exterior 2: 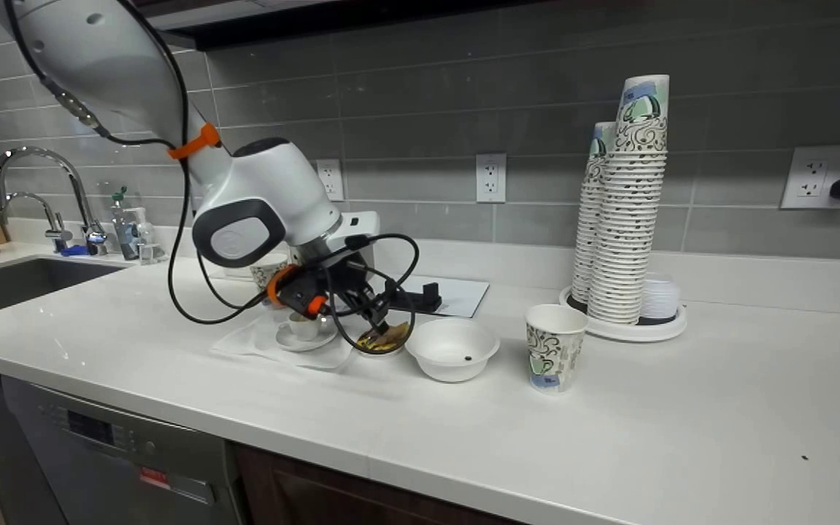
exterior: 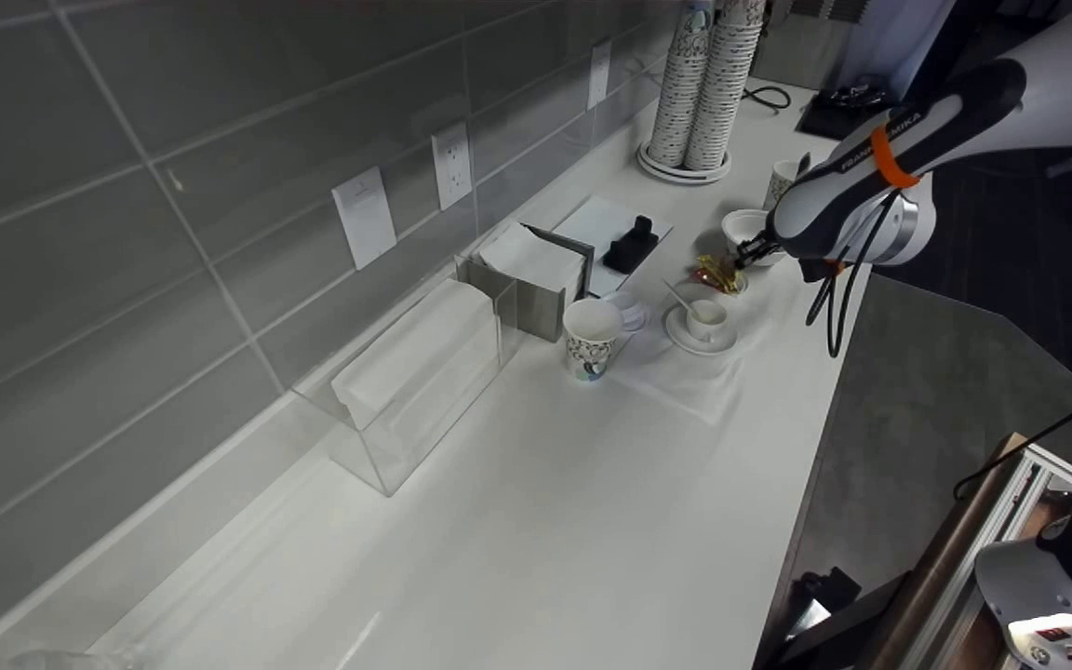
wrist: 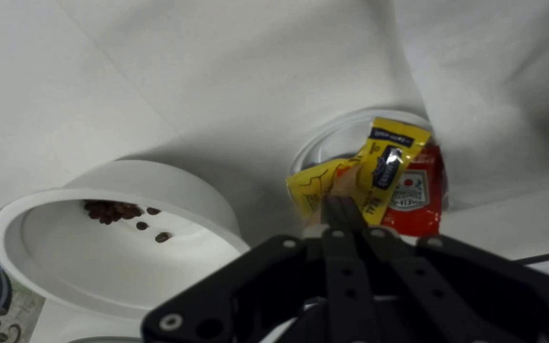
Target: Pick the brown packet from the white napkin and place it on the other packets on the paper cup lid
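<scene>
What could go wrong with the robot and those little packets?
The brown packet in the gripper might slide off the yellow packets, because they lie crookedly on the paper cup lid. The gripper is so close that it could snag one when it lifts. Swinging sideways, it might bump the white bowl nearby and spill the brown beans inside.

Brown packet (wrist: 347, 184); other packets (wrist: 393, 171) yellow, red; lid (wrist: 339, 143) white; pincer (wrist: 342, 205) black; cup (exterior 2: 553, 350) dark-swirled white.

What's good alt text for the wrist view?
A black robot tool seems to pinch a small, blurred brown paper packet over glossy yellow and red sachets on a round white lid. At left, a round white bowl holds dark brown beans.
</scene>
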Available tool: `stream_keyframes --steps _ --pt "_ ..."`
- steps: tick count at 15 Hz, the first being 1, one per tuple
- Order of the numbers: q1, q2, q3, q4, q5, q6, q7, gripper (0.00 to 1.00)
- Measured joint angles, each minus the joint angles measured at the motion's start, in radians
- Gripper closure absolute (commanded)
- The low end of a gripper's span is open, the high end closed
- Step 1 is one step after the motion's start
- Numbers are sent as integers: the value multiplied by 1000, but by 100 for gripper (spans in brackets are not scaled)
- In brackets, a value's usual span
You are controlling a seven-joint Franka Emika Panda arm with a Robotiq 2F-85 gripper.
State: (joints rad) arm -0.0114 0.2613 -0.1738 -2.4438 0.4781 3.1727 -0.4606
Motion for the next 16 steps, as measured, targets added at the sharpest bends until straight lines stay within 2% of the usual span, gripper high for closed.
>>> stream_keyframes --steps 9,10,12,13,16 --pt "0 4 37 15 0 1 0 100" --pt "0 4 40 16 0 1 0 97" --pt "0 4 46 16 0 1 -1 72" --pt "0 4 49 16 0 1 -3 69" --pt "-2 6 62 13 0 0 -4 49"
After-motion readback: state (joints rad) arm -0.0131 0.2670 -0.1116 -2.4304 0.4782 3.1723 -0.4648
